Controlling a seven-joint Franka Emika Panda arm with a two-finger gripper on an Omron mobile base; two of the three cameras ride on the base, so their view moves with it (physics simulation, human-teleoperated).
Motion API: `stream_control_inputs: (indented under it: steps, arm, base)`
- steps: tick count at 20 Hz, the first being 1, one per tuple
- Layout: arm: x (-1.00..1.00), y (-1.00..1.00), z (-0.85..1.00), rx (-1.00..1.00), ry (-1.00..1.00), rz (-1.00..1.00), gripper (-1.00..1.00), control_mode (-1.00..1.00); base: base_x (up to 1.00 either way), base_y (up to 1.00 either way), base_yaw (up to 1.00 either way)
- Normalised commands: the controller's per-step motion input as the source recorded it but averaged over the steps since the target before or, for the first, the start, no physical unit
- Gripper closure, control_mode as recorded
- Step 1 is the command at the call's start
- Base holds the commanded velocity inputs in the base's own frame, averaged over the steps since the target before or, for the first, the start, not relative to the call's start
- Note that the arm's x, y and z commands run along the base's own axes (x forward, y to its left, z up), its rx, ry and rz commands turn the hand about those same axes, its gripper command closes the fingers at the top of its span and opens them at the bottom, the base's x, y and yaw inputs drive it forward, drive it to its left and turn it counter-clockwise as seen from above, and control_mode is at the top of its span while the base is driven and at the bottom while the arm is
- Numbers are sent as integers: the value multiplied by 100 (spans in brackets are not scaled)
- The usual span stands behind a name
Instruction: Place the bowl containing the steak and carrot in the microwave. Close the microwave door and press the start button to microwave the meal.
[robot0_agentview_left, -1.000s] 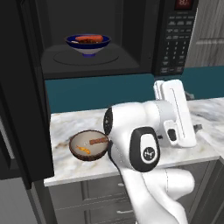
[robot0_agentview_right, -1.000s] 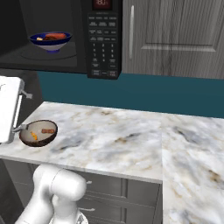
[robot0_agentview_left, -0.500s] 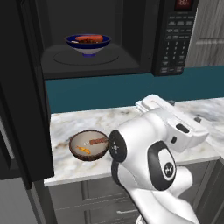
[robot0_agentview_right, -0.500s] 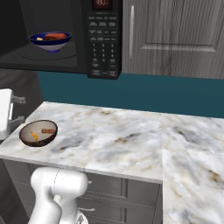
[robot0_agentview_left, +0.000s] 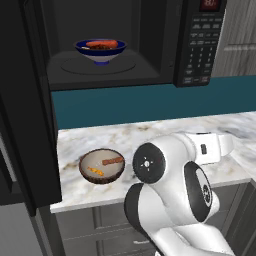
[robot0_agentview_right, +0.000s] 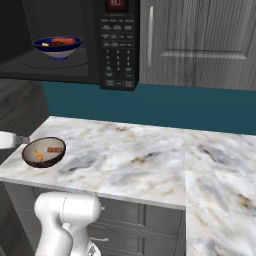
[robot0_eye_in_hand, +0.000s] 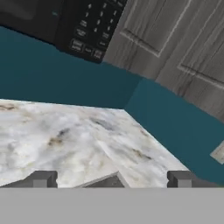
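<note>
The dark-blue bowl (robot0_agentview_left: 101, 51) (robot0_agentview_right: 58, 48) stands on the turntable inside the open microwave (robot0_agentview_left: 150, 75). The orange-red carrot (robot0_agentview_left: 102, 43) (robot0_agentview_right: 63, 40) lies across its top, and the dark steak (robot0_agentview_left: 99, 47) sits beside it. The microwave door (robot0_agentview_left: 22, 105) hangs open at the left. My gripper (robot0_eye_in_hand: 111, 179) is low over the marble counter, far below and to the right of the bowl. It is open with nothing between its fingers and faces the back wall and the keypad (robot0_eye_in_hand: 89, 26). In the left base view, my white hand (robot0_agentview_left: 212, 149) reaches to the right behind the arm.
A brown bowl (robot0_agentview_left: 102, 166) (robot0_agentview_right: 43, 152) with small food scraps sits on the counter (robot0_agentview_right: 130, 155) below the microwave, near the front edge. The keypad panel (robot0_agentview_left: 200, 45) (robot0_agentview_right: 118, 50) is on the oven's right side. Grey cabinet doors (robot0_agentview_right: 200, 40) hang to its right.
The arm has folded down and swung right, so the hand has dropped from upright to low over the counter. The blue bowl has stayed in the microwave and the gripper has stayed open.
</note>
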Motion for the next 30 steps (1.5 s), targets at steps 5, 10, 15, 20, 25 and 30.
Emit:
stream_control_inputs:
  steps: [5, 10, 15, 20, 25, 30]
  arm:
    - [0, 30, -54, -34, 85, 31, -100, -100]
    - [-18, 10, -81, -30, 63, 31, -100, -100]
    - [-23, 6, -82, -29, 54, 31, -100, -100]
    - [-26, 8, -58, -27, 43, 30, -100, -100]
    - [-52, 32, -7, -25, 33, 29, -100, -100]
    - [-53, 58, 0, -21, 27, 31, -100, -100]
  base:
    - [0, 0, 0]
    - [0, 0, 0]
    - [0, 0, 0]
    - [0, 0, 0]
    - [0, 0, 0]
    - [0, 0, 0]
